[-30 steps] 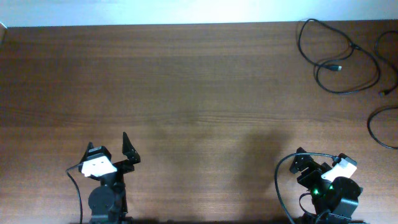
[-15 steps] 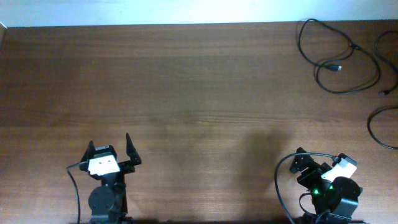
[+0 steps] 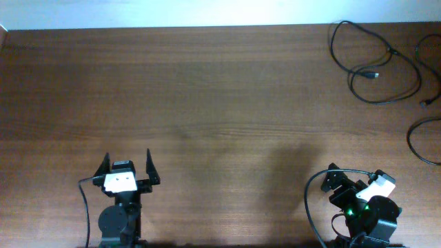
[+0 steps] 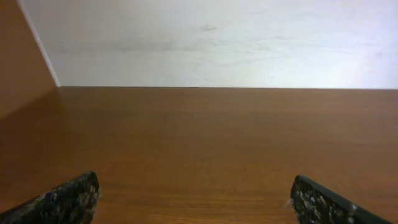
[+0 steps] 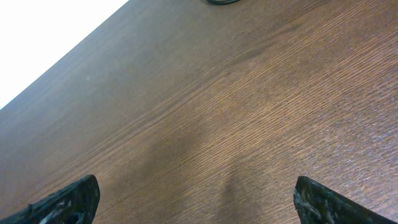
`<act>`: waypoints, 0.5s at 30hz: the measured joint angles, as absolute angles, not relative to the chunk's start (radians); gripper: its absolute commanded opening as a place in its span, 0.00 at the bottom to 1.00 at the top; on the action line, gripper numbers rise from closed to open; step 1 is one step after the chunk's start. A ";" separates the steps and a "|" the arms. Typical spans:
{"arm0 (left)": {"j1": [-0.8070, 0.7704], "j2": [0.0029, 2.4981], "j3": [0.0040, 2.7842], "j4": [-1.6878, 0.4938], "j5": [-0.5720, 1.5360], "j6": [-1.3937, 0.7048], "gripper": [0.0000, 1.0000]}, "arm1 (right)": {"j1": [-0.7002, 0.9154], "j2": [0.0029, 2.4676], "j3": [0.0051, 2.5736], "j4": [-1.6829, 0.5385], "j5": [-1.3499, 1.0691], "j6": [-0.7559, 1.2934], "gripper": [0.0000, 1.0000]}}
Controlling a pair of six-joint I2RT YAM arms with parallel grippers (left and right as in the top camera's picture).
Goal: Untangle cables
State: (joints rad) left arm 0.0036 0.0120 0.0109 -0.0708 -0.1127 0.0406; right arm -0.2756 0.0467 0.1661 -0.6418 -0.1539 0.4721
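The cables lie spread apart at the table's far right in the overhead view. One thin black cord makes a large loop [image 3: 375, 65] with a small plug inside it, a second [image 3: 427, 76] runs along the right edge, and a third curve [image 3: 419, 145] lies below them. A sliver of cable [image 5: 222, 2] shows at the top of the right wrist view. My left gripper [image 3: 128, 167] [image 4: 196, 202] stands open at the near left, over bare wood and far from the cables. My right gripper [image 3: 342, 180] [image 5: 198, 202] is open at the near right, holding nothing.
The brown wooden table [image 3: 220, 103] runs to a white wall at its far edge [image 4: 224, 88]. Each arm's own thicker black cable [image 3: 84, 207] [image 3: 310, 207] hangs by its base at the near edge.
My left gripper has turned from pointing slightly up-left to pointing straight at the far edge, and its wrist has shifted slightly right. The right arm and the cables have not moved.
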 measured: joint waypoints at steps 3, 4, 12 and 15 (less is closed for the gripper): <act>0.004 0.012 0.011 -0.074 -0.077 0.061 0.99 | -0.276 0.047 0.166 -0.642 -0.154 0.472 0.99; 0.004 0.012 0.011 -0.075 -0.068 0.061 0.98 | -0.276 0.047 0.166 -0.642 -0.154 0.471 0.99; 0.004 0.012 0.011 -0.076 -0.049 0.061 0.98 | -0.276 0.047 0.166 -0.642 -0.154 0.471 0.99; 0.004 0.012 0.011 -0.076 -0.048 0.061 0.99 | -0.276 0.047 0.166 -0.642 -0.154 0.471 0.99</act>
